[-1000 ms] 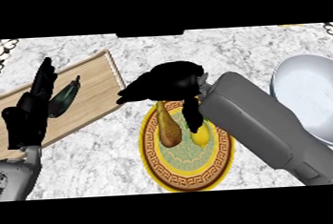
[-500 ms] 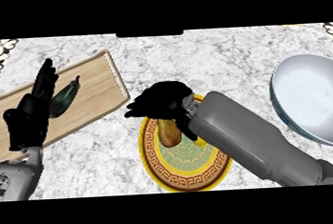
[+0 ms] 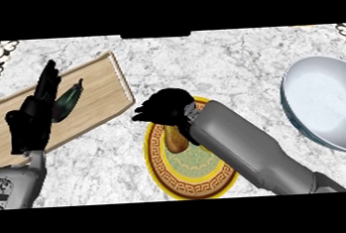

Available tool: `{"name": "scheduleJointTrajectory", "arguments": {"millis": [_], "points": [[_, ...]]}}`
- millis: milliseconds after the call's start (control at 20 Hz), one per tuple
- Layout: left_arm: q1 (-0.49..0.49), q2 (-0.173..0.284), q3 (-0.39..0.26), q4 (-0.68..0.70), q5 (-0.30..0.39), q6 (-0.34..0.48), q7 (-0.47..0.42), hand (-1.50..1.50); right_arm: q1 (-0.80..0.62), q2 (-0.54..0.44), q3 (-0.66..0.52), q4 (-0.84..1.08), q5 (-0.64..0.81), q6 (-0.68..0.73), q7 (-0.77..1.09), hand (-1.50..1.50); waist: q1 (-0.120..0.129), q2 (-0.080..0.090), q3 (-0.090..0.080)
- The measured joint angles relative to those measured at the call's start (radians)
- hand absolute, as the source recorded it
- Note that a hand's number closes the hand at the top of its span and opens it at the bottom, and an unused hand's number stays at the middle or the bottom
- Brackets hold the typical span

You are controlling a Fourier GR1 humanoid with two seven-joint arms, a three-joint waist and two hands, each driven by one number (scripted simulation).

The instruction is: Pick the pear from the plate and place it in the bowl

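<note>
Curling over the pear [image 3: 177,139], which lies on the plate [image 3: 198,186], the right hand [image 3: 166,109] has not lifted it, so the carry to the bowl [image 3: 329,105] remains.

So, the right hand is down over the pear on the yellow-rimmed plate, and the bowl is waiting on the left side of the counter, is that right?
Not quite: the head view shows the bowl on the right side of the counter. The rest holds: the right hand is down over the pear on the yellow-rimmed plate.
</note>
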Motion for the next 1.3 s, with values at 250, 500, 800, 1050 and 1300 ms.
{"name": "scheduleJointTrajectory", "arguments": {"millis": [250,500,800,1050,1300], "points": [[0.013,-0.025,-0.009,-0.044,-0.035,0.005,0.036,0.00,0.013,0.042,-0.008,0.113,0.061,-0.080,-0.051,-1.50,0.004,0.001,0.000],[0.014,-0.047,0.006,-0.025,-0.047,-0.014,0.010,0.00,-0.003,0.059,0.012,0.193,0.085,-0.131,-0.083,1.50,0.007,0.002,0.000],[0.011,-0.043,0.030,-0.056,-0.049,-0.042,0.044,0.00,-0.021,0.062,0.022,0.245,0.148,-0.229,-0.187,1.50,0.008,-0.002,0.001],[0.019,-0.060,0.036,-0.053,-0.066,-0.052,0.029,0.00,-0.032,0.063,0.033,0.280,0.126,-0.285,-0.213,1.50,0.013,-0.003,0.001],[0.029,-0.064,0.045,-0.050,-0.069,-0.055,0.023,0.00,0.029,0.067,-0.082,0.278,0.027,-0.302,-0.022,1.50,0.004,-0.008,0.002]]}}
